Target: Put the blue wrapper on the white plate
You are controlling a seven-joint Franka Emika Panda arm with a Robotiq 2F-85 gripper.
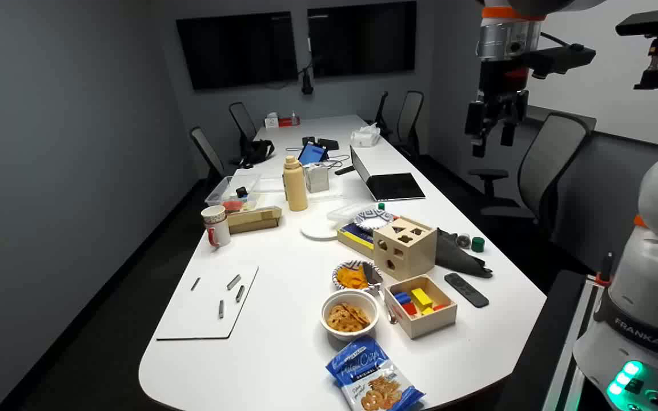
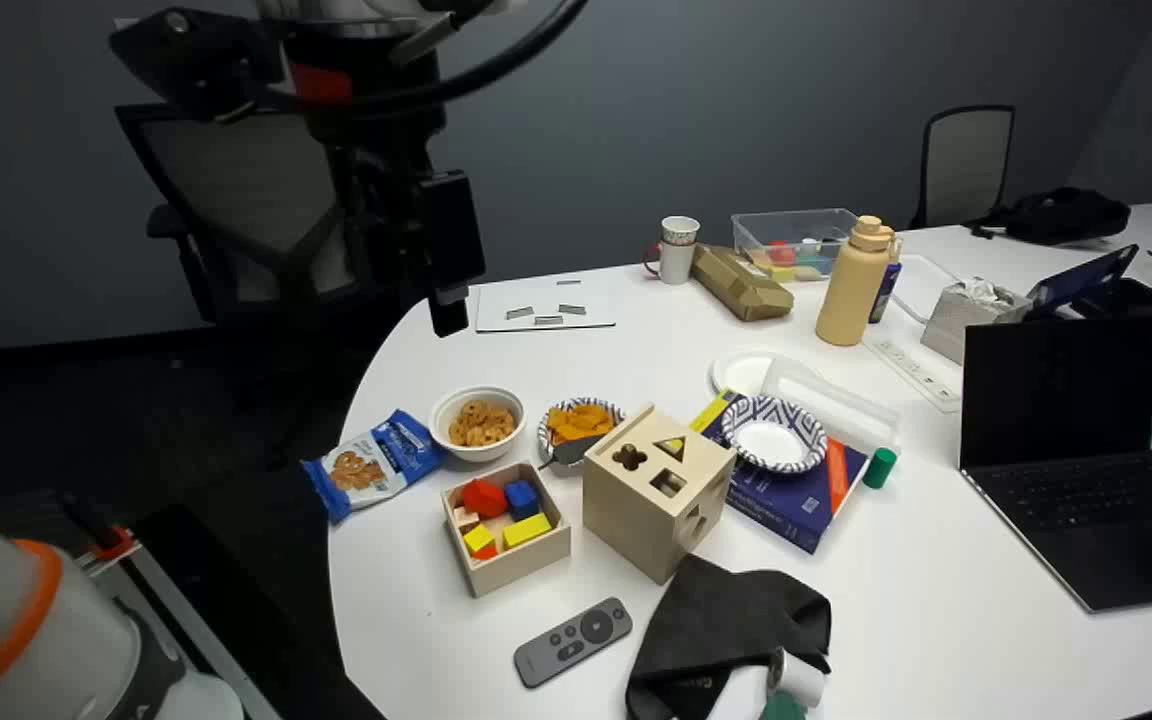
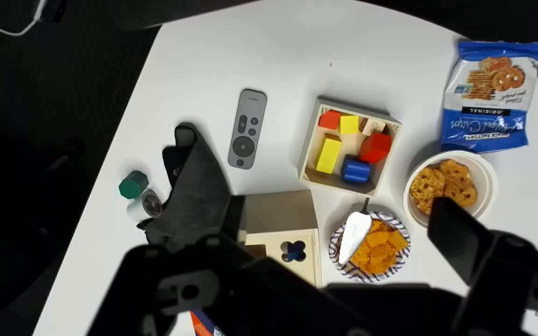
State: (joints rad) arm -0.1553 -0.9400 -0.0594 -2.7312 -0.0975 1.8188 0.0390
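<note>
Jaws spread apart and holding nothing, the tool [image 3: 339, 217] hangs high over a crowded desk [image 1: 283, 365]. Its target, the blue wrapper [image 3: 488, 105], lies flat at the rounded end, just beside a bowl of pretzel crisps [image 2: 481, 452], with one corner reaching past the edge. The step in hand appears to be the reach. Once overhead, a straight drop with no sideways push should keep the wrapper from tipping off; the jaws do best to straddle its width, away from the bowl, and close softly, as the film may well crumple. The white plate [image 1: 317, 230] lies farther along, near a tan bottle [image 1: 296, 185] and just beside a book [image 2: 776, 505]. A high carry would clear the bowl of orange snacks [image 3: 397, 268] on the way.
</note>
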